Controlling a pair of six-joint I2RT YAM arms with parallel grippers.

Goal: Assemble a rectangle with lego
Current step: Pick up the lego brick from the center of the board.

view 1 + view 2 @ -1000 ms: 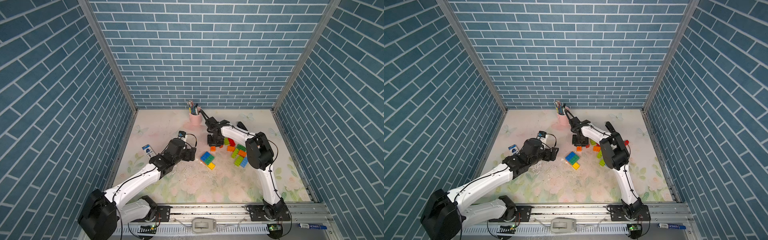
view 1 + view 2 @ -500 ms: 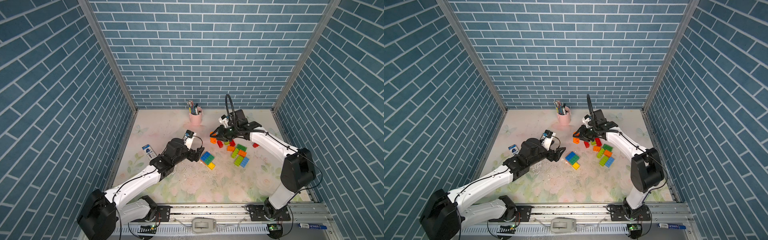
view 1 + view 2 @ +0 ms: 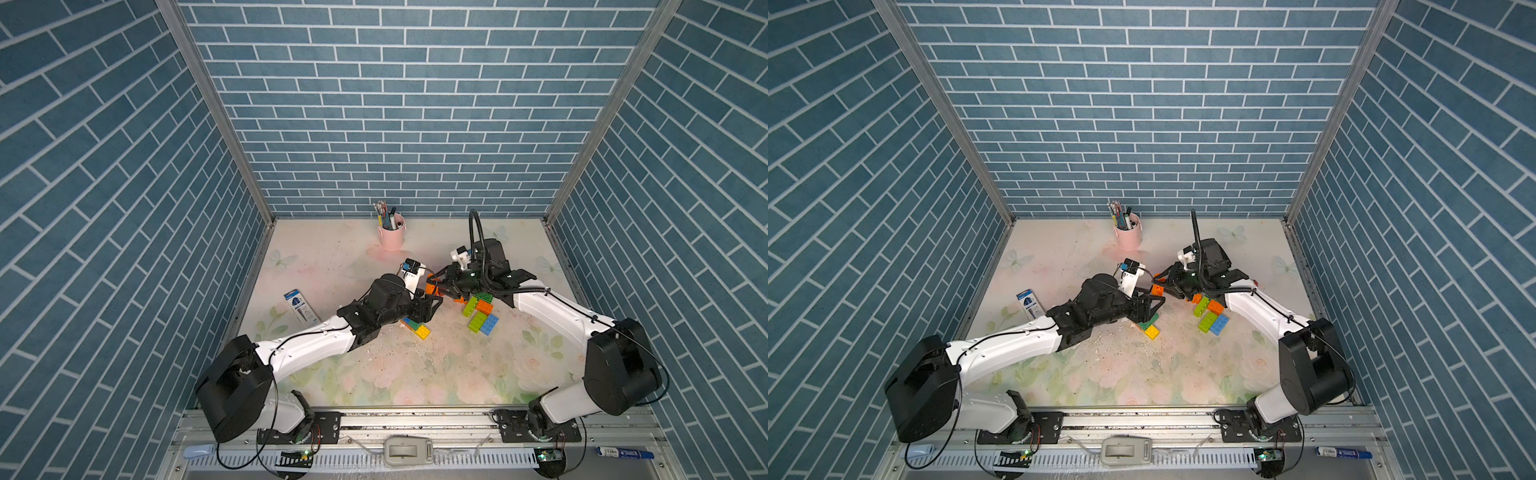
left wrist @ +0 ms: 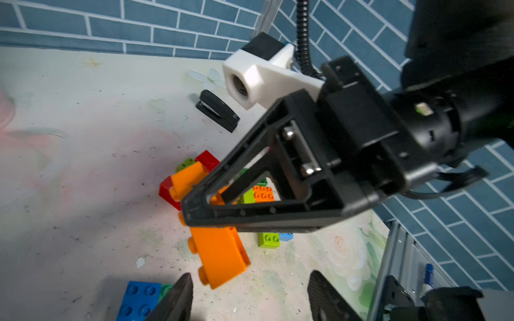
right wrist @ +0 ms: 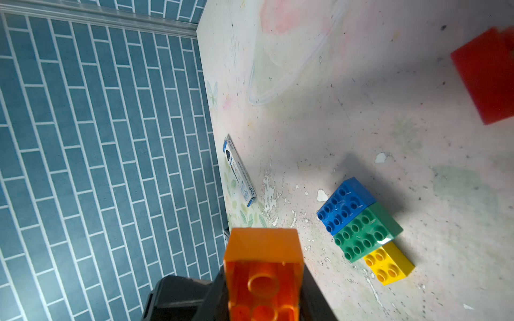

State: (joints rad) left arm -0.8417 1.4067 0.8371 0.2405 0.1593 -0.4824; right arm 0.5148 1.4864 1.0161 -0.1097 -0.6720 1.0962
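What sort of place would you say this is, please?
Probably a robot lab test cell, not a real room: blue brick-print wall panels box in a floral tabletop, the left arm and right arm are mounted on a front rail, and lego bricks lie as props.

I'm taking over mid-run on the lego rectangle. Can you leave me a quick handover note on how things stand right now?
Right gripper: shut on an orange brick, held off the table.
Left gripper: empty, fingers apart, just short of that brick.
Bricks: the blue-green-yellow row lies side by side on the table. The loose pile sits by the right gripper.
Done: only that three-brick row.
Left: place the orange brick, probably against the row, then work through the pile.
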